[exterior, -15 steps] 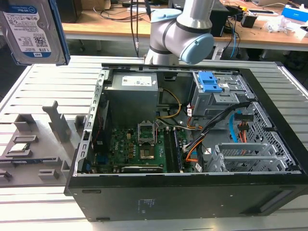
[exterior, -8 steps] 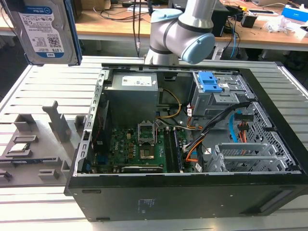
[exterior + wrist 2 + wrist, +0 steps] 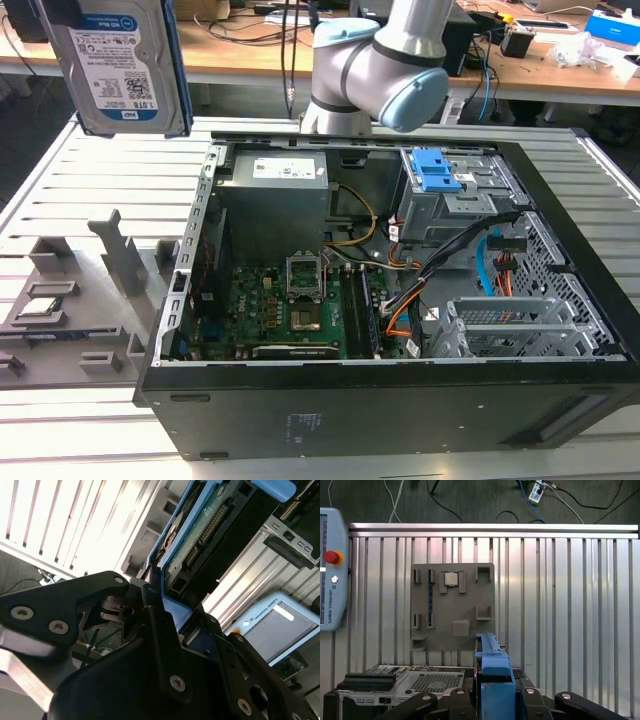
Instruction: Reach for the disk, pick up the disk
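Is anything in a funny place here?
Yes. The disk is up in the air, above the table and outside the open computer case. It looks odd, but it isn't loose: in the first wrist view the gripper is shut on its blue edge.

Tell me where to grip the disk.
Come at one short end and pinch across its thickness, a jaw on each broad face: the disk is thin with flat parallel faces. The gripper holds it so now, its blue rail between the jaws.
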`<action>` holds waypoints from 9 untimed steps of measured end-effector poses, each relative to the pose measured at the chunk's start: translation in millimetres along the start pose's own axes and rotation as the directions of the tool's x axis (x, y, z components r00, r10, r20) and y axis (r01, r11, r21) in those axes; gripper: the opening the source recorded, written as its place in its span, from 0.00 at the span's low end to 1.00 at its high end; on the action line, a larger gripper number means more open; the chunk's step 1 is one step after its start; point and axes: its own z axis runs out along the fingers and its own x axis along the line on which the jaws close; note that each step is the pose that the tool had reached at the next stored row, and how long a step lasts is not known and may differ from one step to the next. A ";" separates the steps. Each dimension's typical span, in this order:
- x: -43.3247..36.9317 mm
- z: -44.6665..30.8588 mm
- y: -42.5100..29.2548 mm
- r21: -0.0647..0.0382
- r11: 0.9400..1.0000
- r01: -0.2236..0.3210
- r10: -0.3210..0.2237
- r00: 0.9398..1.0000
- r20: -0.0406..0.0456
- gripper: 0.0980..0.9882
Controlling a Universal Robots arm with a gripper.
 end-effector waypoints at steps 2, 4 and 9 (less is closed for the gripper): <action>0.1 -0.2 -6.9 0.000 1.000 0.000 0.000 1.000 0.000 0.30; 0.1 -0.5 -11.7 0.000 1.000 0.000 0.000 1.000 0.000 0.30; 0.2 -1.1 -25.6 0.000 1.000 0.000 0.000 1.000 0.000 0.30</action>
